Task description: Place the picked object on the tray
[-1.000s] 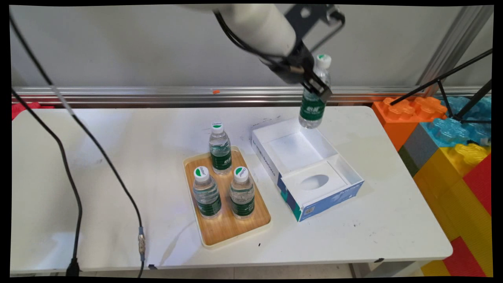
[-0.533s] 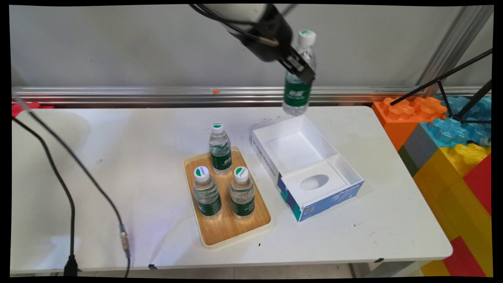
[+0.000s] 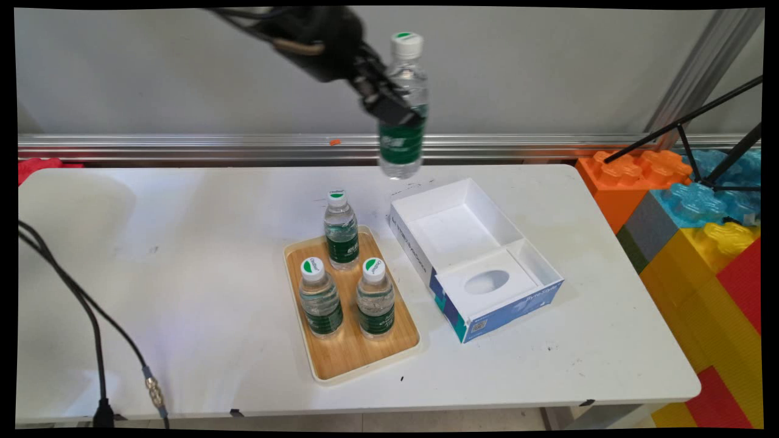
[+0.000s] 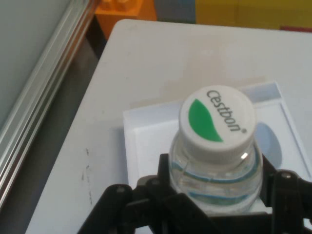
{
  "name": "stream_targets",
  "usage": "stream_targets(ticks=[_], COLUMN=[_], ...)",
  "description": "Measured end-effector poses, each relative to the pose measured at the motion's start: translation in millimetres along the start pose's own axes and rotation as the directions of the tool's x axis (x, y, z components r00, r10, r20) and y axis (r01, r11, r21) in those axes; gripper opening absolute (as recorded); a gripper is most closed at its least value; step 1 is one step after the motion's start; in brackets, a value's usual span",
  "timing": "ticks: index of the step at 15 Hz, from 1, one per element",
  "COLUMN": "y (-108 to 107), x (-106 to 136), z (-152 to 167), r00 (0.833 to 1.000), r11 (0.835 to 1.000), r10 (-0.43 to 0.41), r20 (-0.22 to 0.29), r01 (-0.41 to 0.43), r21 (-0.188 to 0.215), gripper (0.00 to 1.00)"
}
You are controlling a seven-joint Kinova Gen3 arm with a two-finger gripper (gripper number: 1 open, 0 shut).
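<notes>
The Cestbon water bottle [image 3: 401, 109] hangs upright, clamped in the tool [image 3: 389, 103], high above the bench [image 3: 182, 243] (beyond the white box's [image 3: 475, 255] far-left corner). It has travelled leftward from over the box, toward the wooden tray [image 3: 353, 353] holding three bottles [image 3: 341, 231].

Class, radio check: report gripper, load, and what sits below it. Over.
Gripper shut on water bottle, upright, high above the table's far edge. Open white box below, to its right. Three bottles on wooden tray.
</notes>
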Motion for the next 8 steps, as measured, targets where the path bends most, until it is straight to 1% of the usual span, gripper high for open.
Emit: stream_targets(ticks=[4, 8], y=[-8, -20], x=[-37, -92], z=[-29, -55], r00=[0.998, 0.994], r11=[0.997, 0.989], r10=[0.060, 0.108], r20=[-0.005, 0.003], r01=[-0.061, -0.107], r21=[-0.047, -0.104], gripper=[0.00, 0.00])
